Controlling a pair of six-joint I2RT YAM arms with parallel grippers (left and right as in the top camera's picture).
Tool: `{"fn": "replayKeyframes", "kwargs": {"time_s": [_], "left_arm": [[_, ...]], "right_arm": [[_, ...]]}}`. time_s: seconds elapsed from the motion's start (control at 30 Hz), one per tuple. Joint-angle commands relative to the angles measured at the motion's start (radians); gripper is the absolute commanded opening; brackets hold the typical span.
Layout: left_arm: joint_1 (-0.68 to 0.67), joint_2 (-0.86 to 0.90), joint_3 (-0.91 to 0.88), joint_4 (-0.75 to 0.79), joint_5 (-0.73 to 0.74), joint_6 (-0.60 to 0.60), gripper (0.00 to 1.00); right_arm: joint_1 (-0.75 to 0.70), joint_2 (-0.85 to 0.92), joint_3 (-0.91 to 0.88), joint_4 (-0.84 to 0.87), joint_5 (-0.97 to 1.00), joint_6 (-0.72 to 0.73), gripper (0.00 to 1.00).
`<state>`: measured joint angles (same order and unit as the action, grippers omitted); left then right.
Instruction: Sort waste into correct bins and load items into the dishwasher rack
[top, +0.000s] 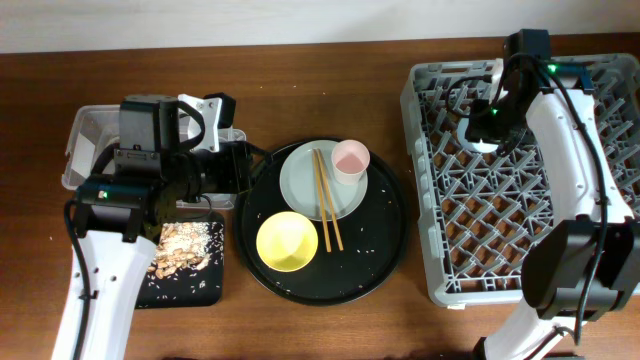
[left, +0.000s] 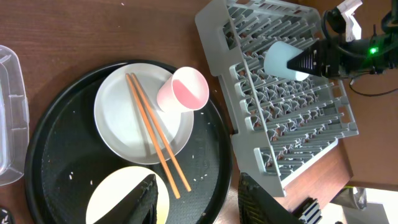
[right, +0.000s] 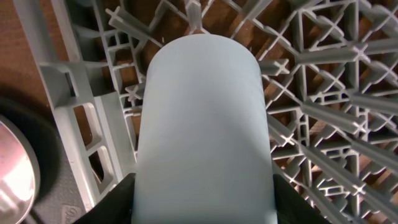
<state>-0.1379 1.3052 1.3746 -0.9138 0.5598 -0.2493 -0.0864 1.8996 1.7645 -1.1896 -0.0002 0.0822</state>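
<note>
Broadly, the wooden counter (top: 330, 330) carries everything, and the biggest thing on it is the grey dishwasher rack (top: 425, 180) at the right, within the right arm's reach. Next in size is the round black tray (top: 385, 250) at the centre, which holds the dishes not yet loaded. On the left sit the two bins: the clear tub (top: 90, 130), mostly hidden under the left arm so its contents cannot be read, and just in front of it the black rectangular tray (top: 195, 290), which holds brownish food scraps (top: 180, 250) and loose rice. On the round tray the pale plate (top: 300, 185) lies flat, with the yellow bowl (top: 287, 241) just beside it toward the front. The pink cup (top: 350, 160) rests on the plate's rim. The light-blue cup (right: 202, 124) is at the rack's back left area, lying between the fingers of the right gripper (right: 202, 186), which has set it down in the rack and is opening to let it go. The left gripper (left: 198, 180) hangs released and empty above the round tray near the bowl, likely waiting its turn. The chopsticks (top: 326, 210) lie across the plate, reaching onto the tray.
</note>
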Motion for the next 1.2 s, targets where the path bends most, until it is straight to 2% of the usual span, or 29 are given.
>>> {"fn": "replayKeyframes", "kwargs": {"time_s": [0.0, 0.07, 0.57, 0.77, 0.87, 0.97, 1.1, 1.17], "left_arm": [[0.001, 0.004, -0.003, -0.001, -0.008, 0.020, 0.41], [0.001, 0.004, -0.003, -0.001, -0.008, 0.020, 0.41], [0.001, 0.004, -0.003, -0.001, -0.024, 0.020, 0.41], [-0.018, 0.015, -0.003, 0.019, -0.046, 0.016, 0.41], [-0.069, 0.051, -0.003, 0.049, -0.100, -0.050, 0.41], [-0.145, 0.119, -0.003, 0.114, -0.184, -0.104, 0.41], [-0.269, 0.292, -0.003, 0.314, -0.294, -0.127, 0.42], [-0.305, 0.386, -0.003, 0.399, -0.369, -0.178, 0.43]], "right_arm": [[0.000, 0.010, 0.006, -0.007, 0.013, 0.005, 0.59], [0.000, 0.010, 0.006, -0.008, 0.013, 0.005, 0.65], [0.000, 0.010, 0.006, -0.007, 0.011, 0.005, 0.79], [0.000, 0.010, 0.006, -0.003, 0.011, 0.005, 1.00], [0.000, 0.010, 0.006, -0.004, 0.011, 0.005, 0.98], [0.000, 0.010, 0.006, -0.004, 0.011, 0.005, 0.98], [0.000, 0.010, 0.006, -0.003, 0.011, 0.005, 0.98], [0.000, 0.010, 0.006, -0.003, 0.011, 0.005, 0.98]]}}
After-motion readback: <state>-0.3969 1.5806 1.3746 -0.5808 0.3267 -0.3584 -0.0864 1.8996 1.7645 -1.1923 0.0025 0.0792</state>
